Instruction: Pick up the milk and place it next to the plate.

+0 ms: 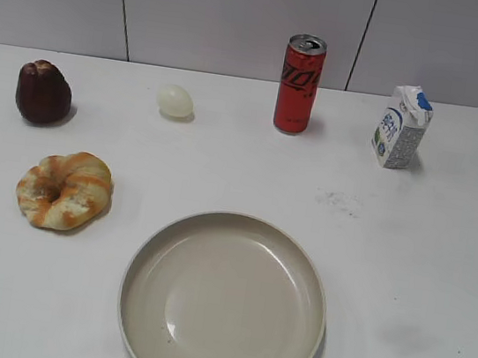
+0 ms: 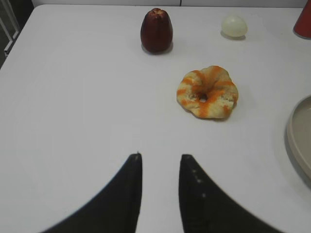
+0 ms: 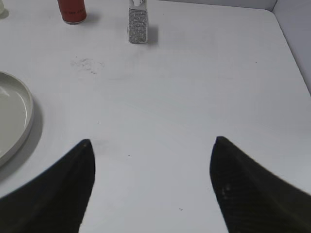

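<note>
The right claw (image 3: pixel 151 187), spread wide and empty, hangs over the tabletop (image 3: pixel 194 97) with the milk (image 3: pixel 138 22) upright far ahead, slightly left, beside a red can (image 3: pixel 72 10). Best approach: advance, close squarely on the carton's flat sides, sparing the can.

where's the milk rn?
Exterior view: the milk stands upright at the far right of the table, right of the red can, apart from it and well behind the plate.

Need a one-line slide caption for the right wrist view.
Open right gripper hovers over bare table; milk carton stands ahead beside the red can, plate at left.
</note>
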